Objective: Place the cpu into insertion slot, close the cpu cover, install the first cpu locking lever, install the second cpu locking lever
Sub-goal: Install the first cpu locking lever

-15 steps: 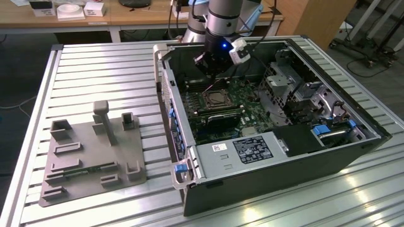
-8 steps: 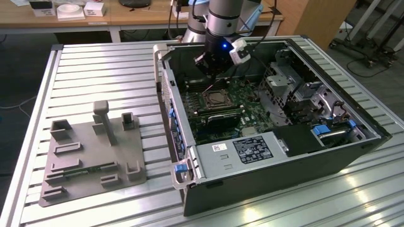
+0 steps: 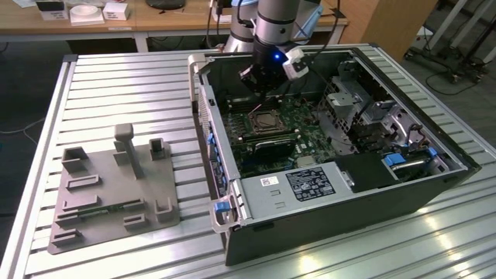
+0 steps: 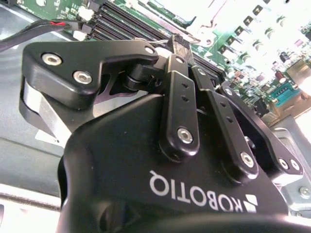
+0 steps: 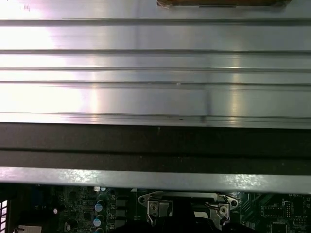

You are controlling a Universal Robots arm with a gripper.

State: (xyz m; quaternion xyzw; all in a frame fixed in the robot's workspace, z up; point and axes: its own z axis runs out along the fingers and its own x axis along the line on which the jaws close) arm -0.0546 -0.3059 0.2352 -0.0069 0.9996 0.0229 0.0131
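Desk (image 3: 116, 87): ribbed aluminium slats, seen pale and reflective in the first wrist view (image 5: 146, 63).

Computer case (image 3: 326, 226): black, lying on the desk with its open side up, toward the exterior view's right. Its dark wall crosses the first wrist view (image 5: 146, 145).

Grey fixture plate (image 3: 108, 192): on the desk at the exterior view's left, well apart from the case, carrying upright posts and small brackets.

Arm (image 3: 275, 23): reaches down into the far part of the case.

Circuit board (image 3: 310, 136): green, on the case floor; also in both wrist views (image 4: 272, 58) (image 5: 77, 208). Long black memory slots (image 4: 126, 26) run across it.

End effector (image 3: 262, 92): black, tip downward, inside the case, above the board near the socket (image 4: 179, 42). Spread or pressed together: pressed together.

Insertion slot (image 3: 268, 121): square, silvery rim, dark centre, on the board just below the end effector in the exterior view. The rim's screwed corners show in the first wrist view (image 5: 184, 204).
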